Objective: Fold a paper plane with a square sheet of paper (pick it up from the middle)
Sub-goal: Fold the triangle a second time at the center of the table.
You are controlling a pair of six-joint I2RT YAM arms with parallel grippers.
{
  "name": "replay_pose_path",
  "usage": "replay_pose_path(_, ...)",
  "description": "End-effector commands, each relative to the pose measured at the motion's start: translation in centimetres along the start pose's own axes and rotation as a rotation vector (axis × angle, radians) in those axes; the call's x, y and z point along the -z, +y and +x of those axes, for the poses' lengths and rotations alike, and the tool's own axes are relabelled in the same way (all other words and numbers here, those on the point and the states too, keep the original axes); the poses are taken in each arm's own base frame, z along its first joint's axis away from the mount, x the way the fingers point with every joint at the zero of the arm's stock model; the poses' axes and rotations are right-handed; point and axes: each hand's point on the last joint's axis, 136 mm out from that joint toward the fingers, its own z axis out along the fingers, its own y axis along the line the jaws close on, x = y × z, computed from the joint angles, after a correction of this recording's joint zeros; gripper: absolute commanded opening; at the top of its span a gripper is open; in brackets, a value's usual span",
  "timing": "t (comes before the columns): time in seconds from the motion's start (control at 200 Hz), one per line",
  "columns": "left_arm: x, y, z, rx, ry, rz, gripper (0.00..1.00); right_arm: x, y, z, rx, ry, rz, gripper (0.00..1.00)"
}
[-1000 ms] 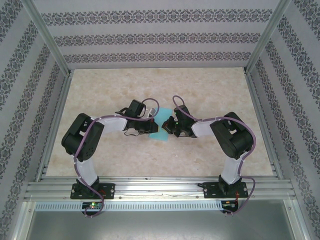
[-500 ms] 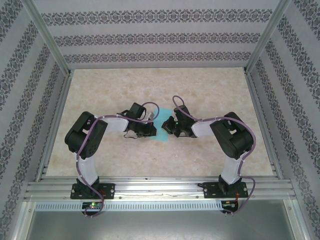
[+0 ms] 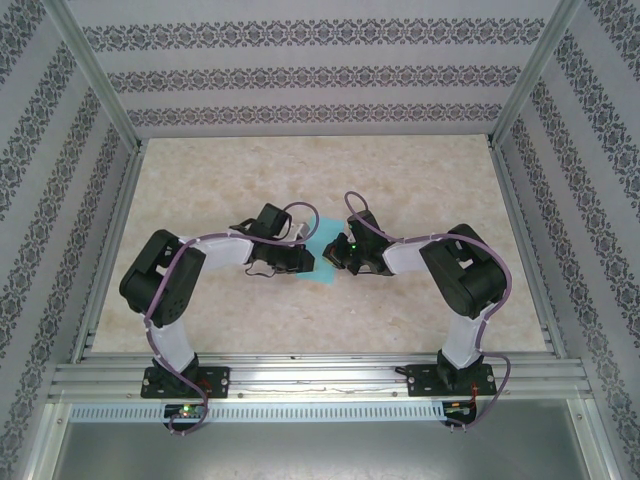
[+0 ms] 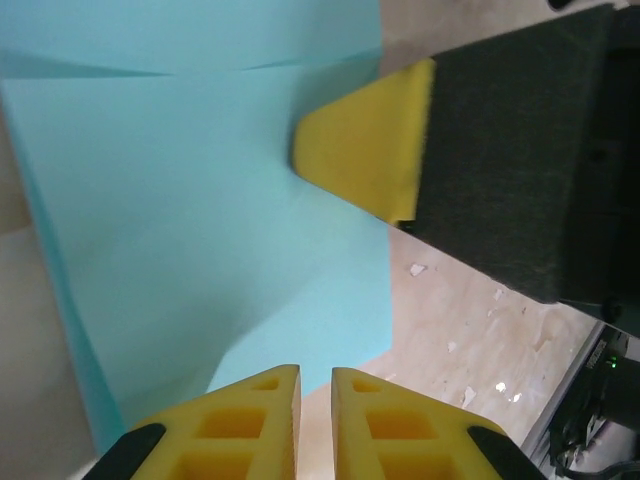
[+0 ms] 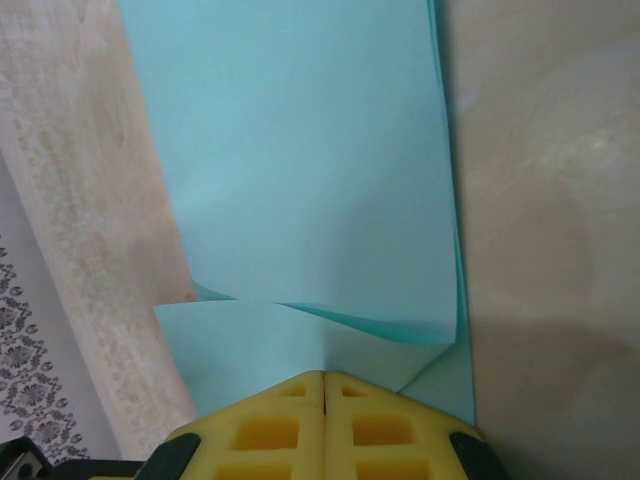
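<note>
Two arms meet over the middle of the surface, well clear of all its edges, and the square sheet of paper lies flat there between them. The left gripper comes in from the left and the right gripper from the right, both low over the paper. In the left wrist view, the left gripper has its fingers released by a narrow gap. No paper is seen between them, and the sheet spreads out just ahead of their tips. The same view shows the yellow tip of the right fingers resting on top of the paper near its right edge. In the right wrist view, the right gripper has its fingers clenched together with no gap, tips set against the paper where two layers meet. Whether they nip a layer or merely press it down cannot be told. The sheet is not a single flat layer. One layer overlaps another, a raised fold edge runs across just ahead of the right fingers, and the left wrist view shows faint creases near the far edge. Judgement: the folding is under way but at an early stage. At least one fold is laid and is apparently being pressed flat. No pointed nose, centre crease or layered wings can be made out, so most of the shaping into a plane is left to do.
</note>
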Motion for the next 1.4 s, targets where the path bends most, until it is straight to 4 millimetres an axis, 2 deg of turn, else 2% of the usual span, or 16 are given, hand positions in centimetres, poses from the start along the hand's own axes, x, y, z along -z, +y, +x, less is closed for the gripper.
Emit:
replay_pose_path(0.0,0.0,-0.4,1.3,-0.05,0.075,-0.026,0.17,-0.3,-2.6,0.3,-0.029,0.005,0.075,0.0)
replay_pose_path(0.395,-0.8,1.7,1.7,-0.091,0.118,-0.131,0.17,-0.2,-2.5,0.2,-0.027,0.005,0.072,0.0)
replay_pose_path(0.839,0.4,3.8,1.5,-0.129,0.074,-0.263,0.17,-0.3,-3.0,0.3,-0.031,0.007,0.081,0.0)
replay_pose_path(1.009,0.6,3.8,1.6,-0.12,0.075,-0.243,0.17,-0.2,-3.2,0.4,-0.032,0.007,0.086,0.0)
replay_pose_path(1.249,0.6,3.2,1.5,0.0,0.056,-0.087,0.17,-0.3,-3.6,0.3,-0.038,0.009,0.093,0.0)
replay_pose_path(1.319,0.7,2.2,1.4,0.068,0.041,0.023,0.17,-0.3,-3.5,0.3,-0.037,0.008,0.092,0.0)
replay_pose_path(1.399,0.9,0.0,0.4,0.11,0.004,0.158,0.17,-0.2,-3.3,0.2,-0.033,0.005,0.088,0.0)
